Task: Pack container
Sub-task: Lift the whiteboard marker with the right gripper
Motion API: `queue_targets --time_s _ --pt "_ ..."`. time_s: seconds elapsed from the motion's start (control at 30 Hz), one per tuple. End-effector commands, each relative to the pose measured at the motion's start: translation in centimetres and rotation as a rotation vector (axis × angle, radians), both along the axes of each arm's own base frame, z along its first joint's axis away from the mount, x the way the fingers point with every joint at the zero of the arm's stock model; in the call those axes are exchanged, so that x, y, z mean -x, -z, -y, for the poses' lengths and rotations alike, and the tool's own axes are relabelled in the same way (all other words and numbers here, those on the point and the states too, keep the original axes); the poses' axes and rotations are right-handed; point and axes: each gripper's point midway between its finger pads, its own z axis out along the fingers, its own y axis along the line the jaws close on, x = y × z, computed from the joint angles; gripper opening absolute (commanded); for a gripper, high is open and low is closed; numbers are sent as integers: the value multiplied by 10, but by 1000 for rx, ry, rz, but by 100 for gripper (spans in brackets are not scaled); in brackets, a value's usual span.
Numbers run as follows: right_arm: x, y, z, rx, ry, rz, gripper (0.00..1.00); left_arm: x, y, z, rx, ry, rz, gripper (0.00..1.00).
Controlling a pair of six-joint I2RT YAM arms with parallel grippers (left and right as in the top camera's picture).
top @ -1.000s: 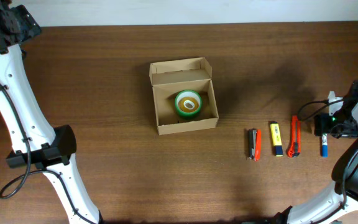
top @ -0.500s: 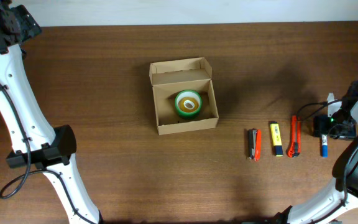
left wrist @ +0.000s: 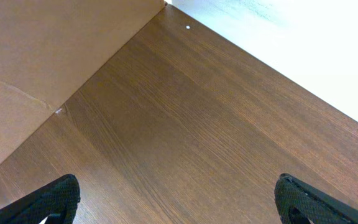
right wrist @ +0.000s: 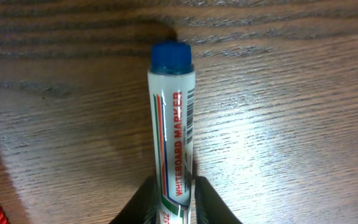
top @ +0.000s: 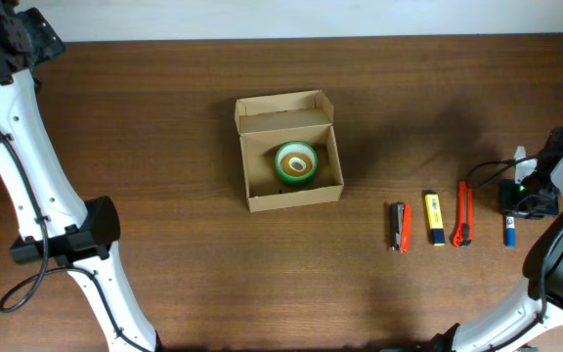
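Overhead view: the container [top: 296, 198] sits open at mid-table, a green tape roll [top: 296, 162] inside. Well to its right, the right gripper [right wrist: 174, 200] is clamped on a blue-capped whiteboard marker [right wrist: 171, 124] lying on the table [top: 164, 244]; the left gripper [left wrist: 179, 202] has its fingers wide apart.

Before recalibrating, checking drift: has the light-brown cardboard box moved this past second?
No. The light-brown cardboard box sits unchanged near the middle of the wooden table.
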Motion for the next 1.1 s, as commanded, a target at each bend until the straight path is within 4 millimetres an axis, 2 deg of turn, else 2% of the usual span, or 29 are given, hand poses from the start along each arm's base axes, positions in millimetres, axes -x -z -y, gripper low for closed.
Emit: queue_targets --time_s 0.0,0.07,0.17,0.33,0.6,0.67,0.8,0.87,0.97,1.07 --pt "-5 2 -2 -14 2 5 17 8 -14 -3 -25 -3 20 100" --pt "-5 2 -2 -14 2 5 15 8 -14 -3 -25 -3 20 100" --pt "-5 2 -2 -16 2 6 21 8 -14 -3 -25 -3 20 100" --pt "-10 3 -10 -61 21 38 4 8 -14 -3 -25 -3 20 100" --pt "-14 0 -18 -110 42 59 4 8 -14 -3 -25 -3 20 100" --pt "-23 -7 -23 -151 56 95 4 8 -14 -3 -25 -3 20 100" --pt "-46 -39 -25 -195 64 151 4 8 -14 -3 -25 -3 20 100" --pt "-57 -64 -24 -186 64 168 4 8 -14 -3 -25 -3 20 100" --pt "-80 -112 -23 -165 100 227 4 8 -14 -3 -25 -3 20 100" --pt "-103 -167 -38 -137 43 296 4 8 -14 -3 -25 -3 20 100"
